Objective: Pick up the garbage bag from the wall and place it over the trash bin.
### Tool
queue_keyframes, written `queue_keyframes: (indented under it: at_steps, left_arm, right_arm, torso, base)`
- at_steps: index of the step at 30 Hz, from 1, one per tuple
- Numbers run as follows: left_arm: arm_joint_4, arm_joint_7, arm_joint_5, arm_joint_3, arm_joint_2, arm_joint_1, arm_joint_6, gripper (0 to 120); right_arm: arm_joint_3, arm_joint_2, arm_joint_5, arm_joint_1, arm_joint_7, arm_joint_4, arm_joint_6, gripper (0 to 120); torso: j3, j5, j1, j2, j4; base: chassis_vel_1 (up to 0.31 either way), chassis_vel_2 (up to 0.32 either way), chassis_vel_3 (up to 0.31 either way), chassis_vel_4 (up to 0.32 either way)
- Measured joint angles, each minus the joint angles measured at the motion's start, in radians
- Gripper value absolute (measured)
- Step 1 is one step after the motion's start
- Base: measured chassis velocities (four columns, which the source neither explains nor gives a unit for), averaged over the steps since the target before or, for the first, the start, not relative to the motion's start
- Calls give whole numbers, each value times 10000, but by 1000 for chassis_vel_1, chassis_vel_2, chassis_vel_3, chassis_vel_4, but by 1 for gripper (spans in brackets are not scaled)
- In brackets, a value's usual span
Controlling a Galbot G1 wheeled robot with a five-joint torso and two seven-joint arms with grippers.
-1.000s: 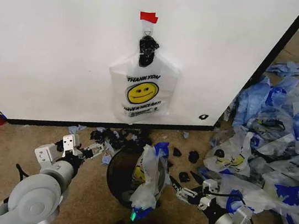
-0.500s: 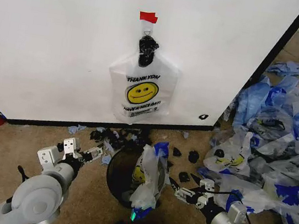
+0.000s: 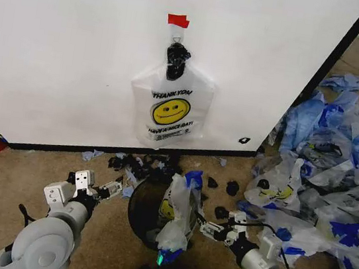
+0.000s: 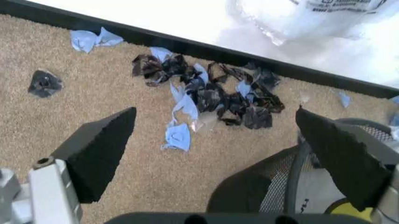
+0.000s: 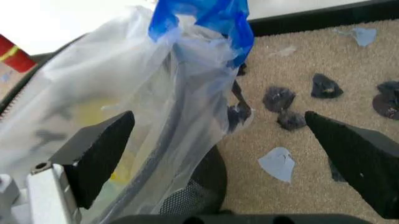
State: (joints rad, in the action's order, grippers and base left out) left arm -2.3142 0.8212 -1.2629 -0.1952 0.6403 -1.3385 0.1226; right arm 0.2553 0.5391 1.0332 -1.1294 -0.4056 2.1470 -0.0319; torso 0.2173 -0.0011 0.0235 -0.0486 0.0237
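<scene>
Two grippers are low over the carpet, one on each side of the bin. The left gripper is just beside the bin's left rim, with its fingers spread wide and nothing between them. In the left wrist view its dark fingers frame a heap of black and blue scraps that lies on the carpet along the black baseboard. The right gripper is just beside the bag, on its right side, and its fingers are also wide apart and hold nothing. In the right wrist view one finger is in front of the bag and the other finger is over the carpet, where some dark scraps lie.

The bag hangs over the right rim of the bin. Its blue part stands up at the top, the yellow smiley face shows through the thin plastic, and the lower end hangs outside the bin wall toward the floor. The bag does not cover the whole opening.

On the wall a whiter bag with a smiley face hangs under a red tape. Many blue and clear bags lie in a pile on the floor at the right.
</scene>
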Motion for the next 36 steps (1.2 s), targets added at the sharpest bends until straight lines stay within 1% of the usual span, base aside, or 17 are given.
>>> queue_keyframes:
  at_steps: [3,7,12,15,17,18,21,22,24,28,29,30,31,33,34,35,36]
  left_arm:
    - [9,-48,168,9,49,-100,-23,100]
    - [27,-134,449,128,219,-184,-26,100]
    - [28,-225,702,182,281,-242,-29,100]
    - [66,-256,807,185,280,-267,-74,100]
    - [104,-280,915,193,275,-286,-107,100]
    - [128,-302,990,219,283,-297,-124,100]
    - [156,-325,1080,362,312,-299,-151,100]
    - [156,-325,1080,362,312,-299,-151,100]
    - [166,-345,1165,465,321,-299,-168,100]
    - [212,-372,1312,602,365,-297,-213,100]
    - [212,-372,1312,602,365,-297,-213,100]
    - [216,-375,1343,628,365,-299,-221,100]
    - [217,-388,1388,664,365,-306,-238,100]
    - [216,-402,1444,694,364,-306,-263,100]
    - [212,-408,1479,704,365,-304,-269,100]
    - [212,-408,1479,704,365,-304,-269,100]
    - [203,-420,1543,717,367,-305,-273,100]
  right_arm:
    - [353,157,8,382,-188,-82,97,100]
    - [1065,414,128,1058,-832,-68,600,100]
    - [1473,508,235,1462,-1200,-65,991,100]
    - [1662,527,313,1632,-1420,-153,1294,98]
    - [1780,554,337,1717,-1597,-215,1474,90]
    - [1886,593,349,1767,-1736,-256,1562,85]
    - [2061,680,286,1813,-1795,-312,1551,72]
    - [2061,680,286,1813,-1795,-312,1551,72]
    - [2100,708,221,1813,-1804,-316,1498,64]
    - [1882,564,174,1711,-1819,-303,1431,47]
    - [1882,564,174,1711,-1819,-303,1431,47]
    - [1817,517,157,1656,-1819,-291,1412,43]
    - [1707,453,149,1556,-1822,-260,1389,37]
    - [1552,390,102,1386,-1820,-248,1347,29]
    - [1505,373,69,1325,-1813,-249,1320,26]
    - [1505,373,69,1325,-1813,-249,1320,26]
    - [1458,353,45,1261,-1809,-246,1291,20]
  torso:
    - [0,2,0,0,-1]
    - [0,1,0,0,-1]
    - [0,0,0,0,-1]
    - [0,0,0,0,0]
    - [0,1,0,0,0]
    - [0,0,0,0,-1]
    - [-2,-1,-1,-1,1]
    - [-2,-1,-1,-1,1]
    - [-2,0,-1,-1,1]
    - [-1,1,-1,-1,-1]
    - [-1,1,-1,-1,-1]
    - [-1,0,-1,-1,0]
    - [-1,1,-1,-1,0]
    - [0,3,-1,0,-1]
    - [0,3,-1,0,-2]
    - [0,3,-1,0,-2]
    - [0,4,0,0,-2]
  base:
    - [0,0,0,0]
    - [0,0,0,0]
    - [0,0,0,0]
    - [0,0,0,0]
    - [0,0,0,0]
    - [0,0,0,0]
    - [0,0,0,0]
    - [0,0,0,0]
    - [0,0,0,0]
    - [0,0,0,0]
    - [0,0,0,0]
    - [0,0,0,0]
    - [0,0,0,0]
    - [0,0,0,0]
    - [0,0,0,0]
    - [0,0,0,0]
    - [0,0,0,0]
